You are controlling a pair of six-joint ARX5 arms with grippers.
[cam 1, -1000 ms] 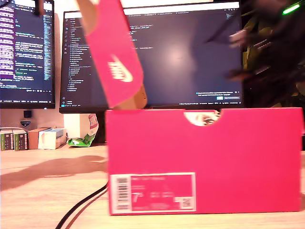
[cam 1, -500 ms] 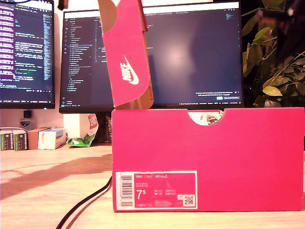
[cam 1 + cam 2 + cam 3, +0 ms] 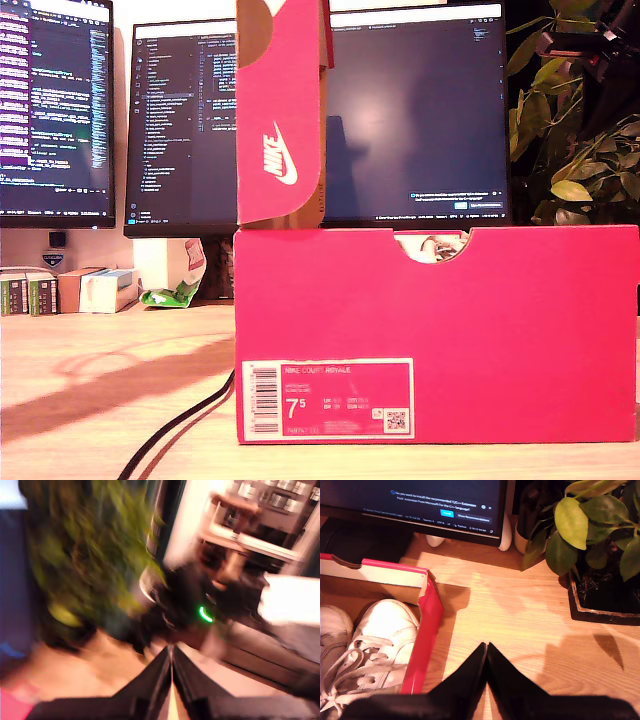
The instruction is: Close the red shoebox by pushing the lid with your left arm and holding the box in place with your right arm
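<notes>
Both hands are showing their fingers pressed together with nothing between them. My second hand [image 3: 486, 645] is hanging over the bare desk [image 3: 520, 610], just beside the outer wall of the red shoebox [image 3: 422, 640] and not touching it. Two white laced shoes [image 3: 375, 635] are lying inside the box. My first hand [image 3: 171, 650] is also clenched and empty. Its picture is very blurred, so I cannot tell where the box is lying relative to it; the green plant [image 3: 85, 555] and a small green light [image 3: 204, 615] are showing, among other things.

In the exterior view the box is standing near the camera, filling the right and middle. The lid [image 3: 282, 110] is standing upright on the box's left end, carrying a white swoosh and the word NIKE. The white label [image 3: 327, 398] on the near wall is reading "NIKE COURT ROYALE" and "7.5", with a barcode and a QR code. Behind the box, the monitor [image 3: 410, 110] is showing code; in the second wrist view its pop-up is asking about an extension "from Microsoft for the C++ language".

Open desk is lying at the exterior view's left, crossed by a black cable [image 3: 180, 430]. Between the box wall and the plant pot [image 3: 600, 600] the desk is free.
</notes>
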